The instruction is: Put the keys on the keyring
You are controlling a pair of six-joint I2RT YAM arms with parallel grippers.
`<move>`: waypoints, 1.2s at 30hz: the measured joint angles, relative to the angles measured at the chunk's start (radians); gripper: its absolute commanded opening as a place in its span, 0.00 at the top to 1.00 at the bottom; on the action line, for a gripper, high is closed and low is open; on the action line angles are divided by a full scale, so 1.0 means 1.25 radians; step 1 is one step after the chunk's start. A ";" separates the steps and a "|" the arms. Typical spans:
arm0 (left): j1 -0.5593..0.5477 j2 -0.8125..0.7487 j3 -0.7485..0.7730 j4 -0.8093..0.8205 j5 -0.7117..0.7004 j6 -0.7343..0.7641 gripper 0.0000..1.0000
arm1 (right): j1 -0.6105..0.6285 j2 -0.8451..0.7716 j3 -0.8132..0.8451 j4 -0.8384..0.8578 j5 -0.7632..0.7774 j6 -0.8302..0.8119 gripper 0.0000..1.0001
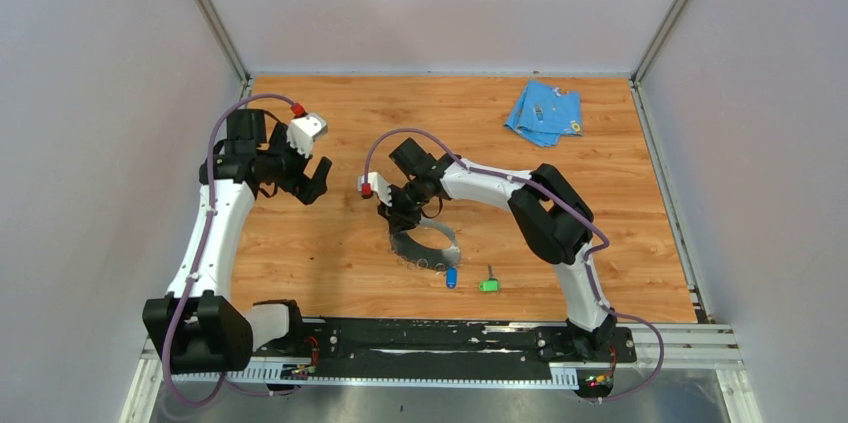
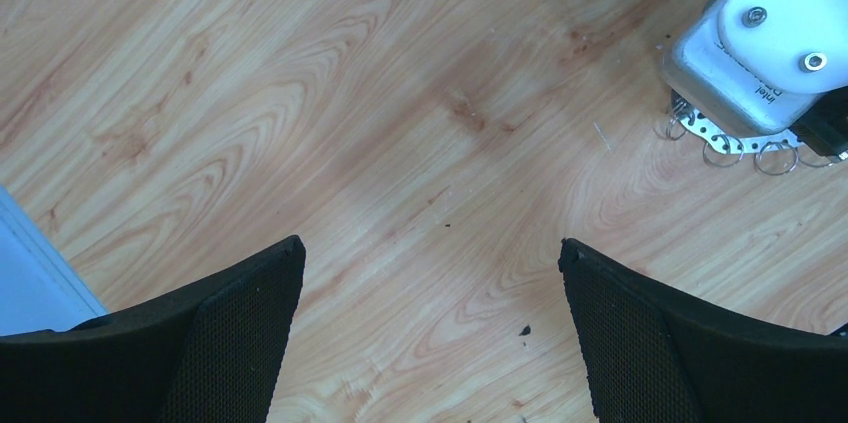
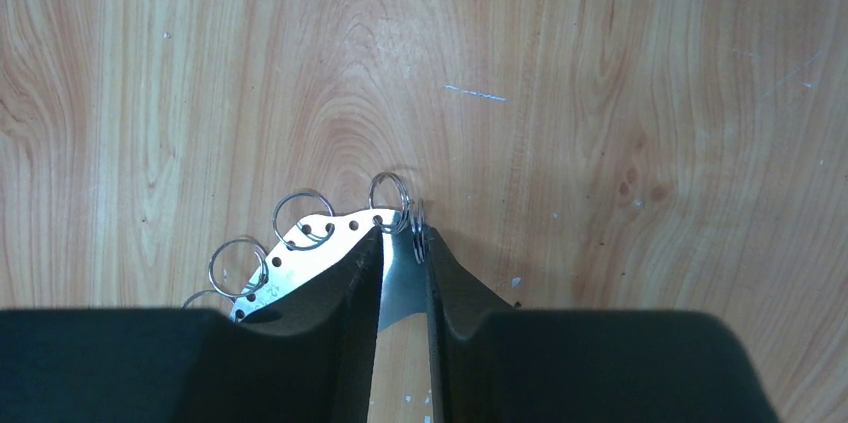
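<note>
Two loose pieces lay flat on the wooden table, just in front of the keyring: a blue-headed key close beside the loop and, to its right and apart from it, a green-headed key with its metal shaft pointing away from the arm bases. The keyring was a thin grey metal band bent into an oval loop, far bigger than either key. The right wrist view showed a row of small holes along the band, with little wire rings threaded through them. The right gripper was closing on one of these rings, which stood edge-on between its fingers. The left gripper hung over bare wood, fingers spread wide, grasping nothing. On the white camera housing the word "intel" could be read; the smaller print beside it was too blurred. A light-blue cloth lay at the table's far right.
</note>
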 measured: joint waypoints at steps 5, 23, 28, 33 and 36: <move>0.000 -0.007 0.000 0.000 0.000 0.000 0.00 | 0.005 0.004 0.000 -0.002 0.000 0.000 0.80; 0.000 -0.011 -0.001 0.000 -0.006 0.000 0.00 | 0.009 0.016 0.020 -0.002 0.000 0.001 1.00; 0.000 -0.022 -0.010 0.000 -0.002 0.002 0.00 | 0.009 -0.039 -0.021 0.018 -0.001 0.024 1.00; 0.000 -0.042 -0.047 0.001 0.064 0.021 0.11 | 0.009 -0.154 -0.112 0.101 -0.002 0.086 1.00; 0.001 -0.048 -0.068 -0.003 0.129 0.035 0.21 | 0.009 -0.232 -0.164 0.169 -0.008 0.139 1.00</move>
